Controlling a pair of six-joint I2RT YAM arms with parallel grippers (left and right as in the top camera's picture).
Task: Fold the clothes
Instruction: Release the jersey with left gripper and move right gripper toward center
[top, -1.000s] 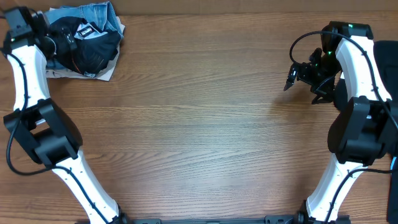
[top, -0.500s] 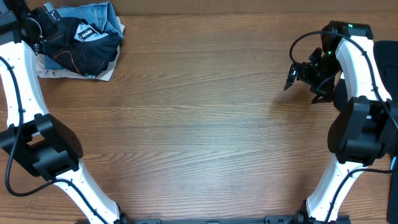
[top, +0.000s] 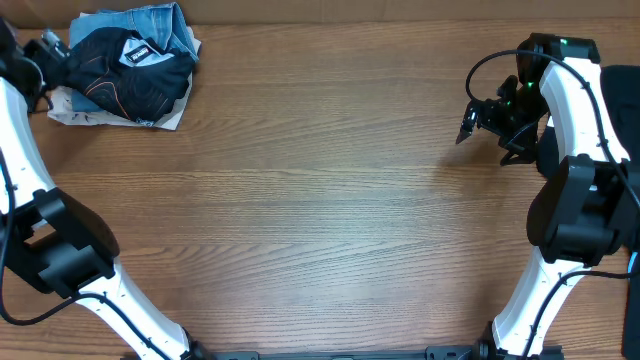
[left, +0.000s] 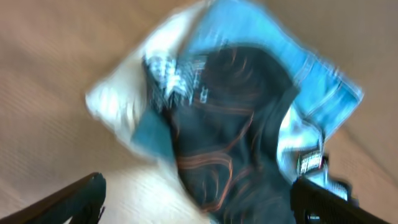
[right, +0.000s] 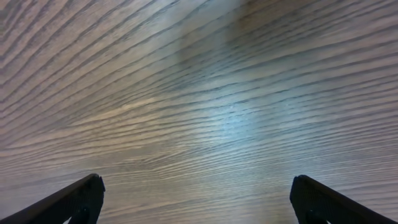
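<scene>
The clothes lie in a heap at the table's far left corner. On top is a crumpled black jersey (top: 130, 75) with orange lines, which the left wrist view shows blurred (left: 230, 130). My left gripper (top: 48, 48) hovers at the heap's left edge, open, and nothing is held between its fingers (left: 74, 199). From its own camera the left gripper (left: 199, 202) looks down on the jersey. My right gripper (top: 487, 143) hangs open at the far right over bare wood, its fingertips (right: 74, 199) wide apart in the right wrist view (right: 199, 202).
Blue denim (top: 150, 22) lies under the jersey at the back, and pale cloth (top: 75, 108) sticks out at the front left. In the left wrist view the denim (left: 317, 81) and pale cloth (left: 118, 106) flank the jersey. The wooden table (top: 320, 200) stretches between the arms.
My left gripper has swung left from over the heap to its left edge, uncovering the jersey. The right arm has stayed still.
</scene>
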